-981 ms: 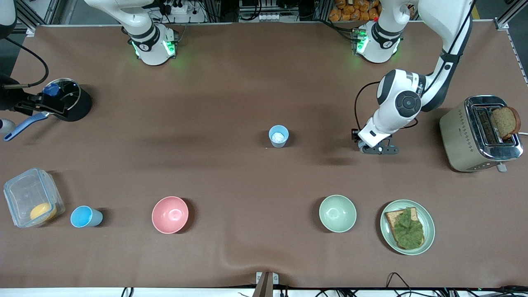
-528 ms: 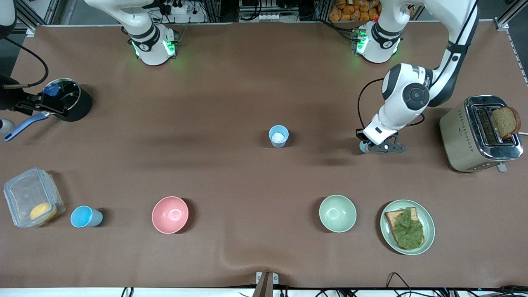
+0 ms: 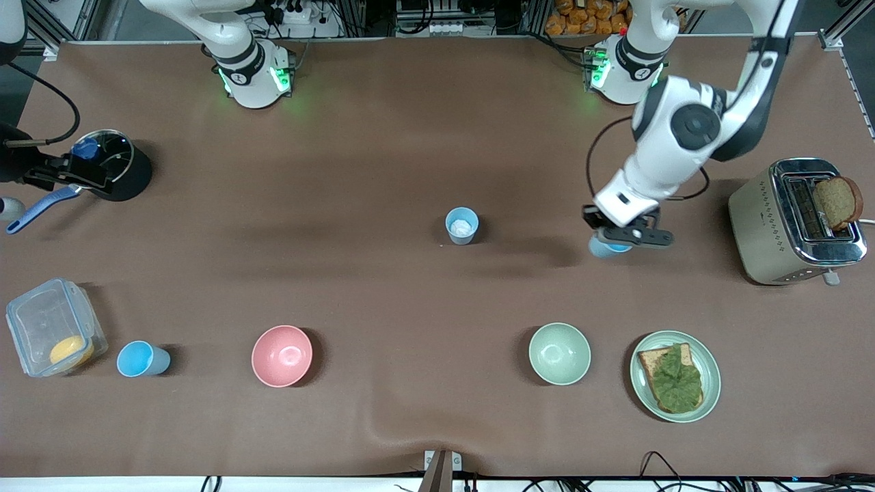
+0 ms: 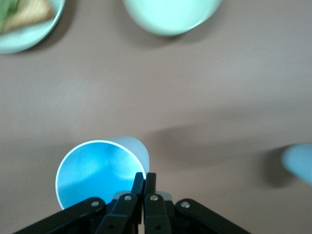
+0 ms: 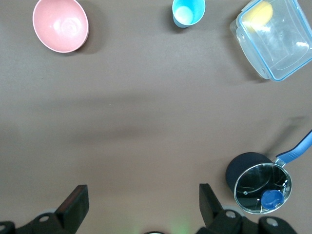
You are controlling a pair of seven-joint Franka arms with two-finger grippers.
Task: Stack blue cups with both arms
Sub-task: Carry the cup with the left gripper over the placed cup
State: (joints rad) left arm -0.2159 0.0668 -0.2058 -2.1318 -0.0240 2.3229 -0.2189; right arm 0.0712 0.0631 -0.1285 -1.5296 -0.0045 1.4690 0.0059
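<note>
Front cam sits high, facing the arm bases, w/ the whole brown surface [image 3: 410, 137] in frame. Left wrist cam looks straight down, close; we share its green bowl [image 4: 170, 14] w/ front view [image 3: 559, 353]. Right wrist cam looks down from higher up; pink bowl [image 5: 60, 25] shared too [image 3: 281, 355].
</note>
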